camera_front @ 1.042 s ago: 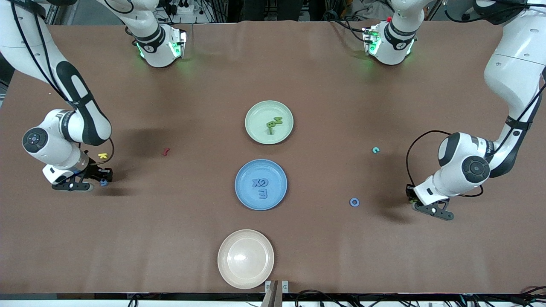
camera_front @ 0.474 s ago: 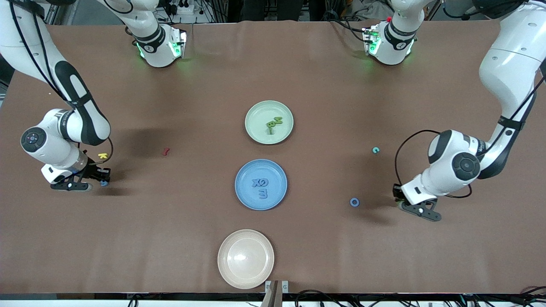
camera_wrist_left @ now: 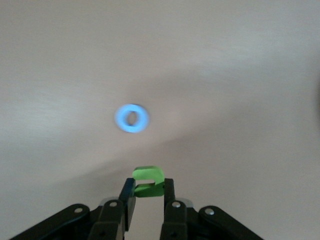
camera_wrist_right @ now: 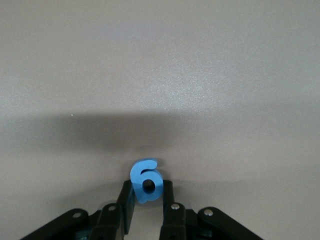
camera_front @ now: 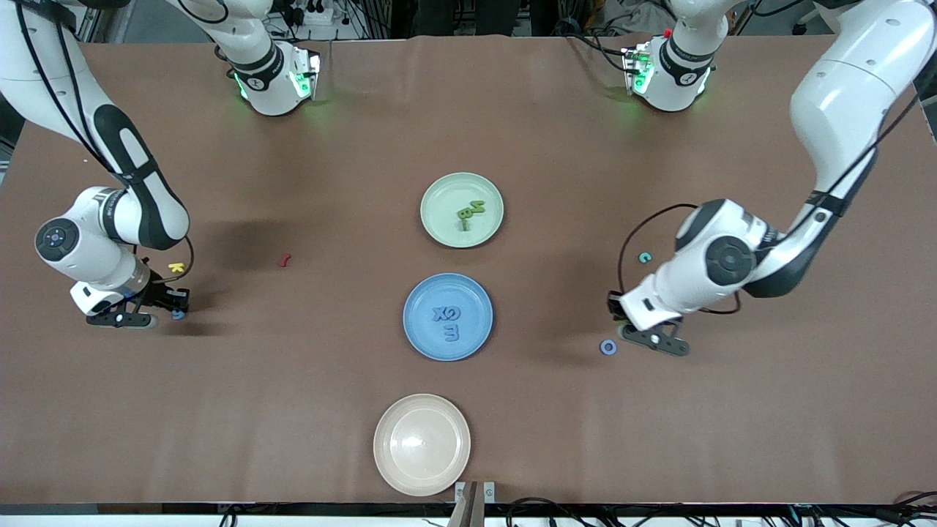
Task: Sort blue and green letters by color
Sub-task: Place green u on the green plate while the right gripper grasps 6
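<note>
At the right arm's end of the table the right gripper (camera_wrist_right: 145, 200) sits low by the table, fingers clamped on a blue 6 (camera_wrist_right: 145, 180) that stands on edge with its long axis running out past the fingertips; bare table lies around it apart from the yellow K (camera_front: 176, 267) just beside and the dark red piece (camera_front: 285, 259) toward the middle. In the middle, the green plate (camera_front: 439, 227) holds green letters (camera_front: 471, 210), the blue plate (camera_front: 421, 337) holds blue letters (camera_front: 448, 322), and the cream plate (camera_front: 422, 443) sits nearest the front camera. Toward the left arm's end, the left gripper (camera_wrist_left: 148, 202) is pinched on a green letter (camera_wrist_left: 148, 181), just beside the flat blue O (camera_front: 607, 347); a teal piece (camera_front: 644, 257) lies near.
</note>
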Robot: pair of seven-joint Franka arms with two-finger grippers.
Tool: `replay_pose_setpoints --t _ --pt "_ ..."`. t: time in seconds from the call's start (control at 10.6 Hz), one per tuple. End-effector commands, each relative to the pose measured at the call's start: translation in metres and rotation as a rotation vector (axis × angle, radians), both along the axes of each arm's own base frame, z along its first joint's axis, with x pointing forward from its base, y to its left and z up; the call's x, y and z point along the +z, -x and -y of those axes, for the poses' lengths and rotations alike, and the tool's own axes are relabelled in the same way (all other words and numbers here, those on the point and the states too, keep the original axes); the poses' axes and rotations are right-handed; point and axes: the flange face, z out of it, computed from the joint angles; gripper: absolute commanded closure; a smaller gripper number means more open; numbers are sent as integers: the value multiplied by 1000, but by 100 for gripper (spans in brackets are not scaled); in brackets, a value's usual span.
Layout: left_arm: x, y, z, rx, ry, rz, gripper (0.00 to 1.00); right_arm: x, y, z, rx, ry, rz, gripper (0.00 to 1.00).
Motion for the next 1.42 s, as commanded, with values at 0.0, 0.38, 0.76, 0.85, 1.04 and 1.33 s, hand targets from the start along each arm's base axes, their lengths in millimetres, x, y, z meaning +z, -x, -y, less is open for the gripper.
replay_pose_setpoints --t 0.0,0.38,0.76,0.85,1.04,1.33 --pt "12 56 108 101 -29 -20 100 10 -4 -19 -32 -7 15 89" --pt "13 153 242 248 -45 -41 100 25 -22 -63 -129 -20 48 91" --pt "-19 264 331 369 -112 -30 100 56 -54 -170 -222 -65 130 91" --pt "-24 274 337 391 -123 -30 79 67 -62 -198 -260 -118 129 91" --pt "-19 281 343 457 -115 -34 0 97 -75 -262 -239 -175 72 91" --pt "25 217 308 518 -70 49 0 115 -70 -353 -116 -152 12 91"
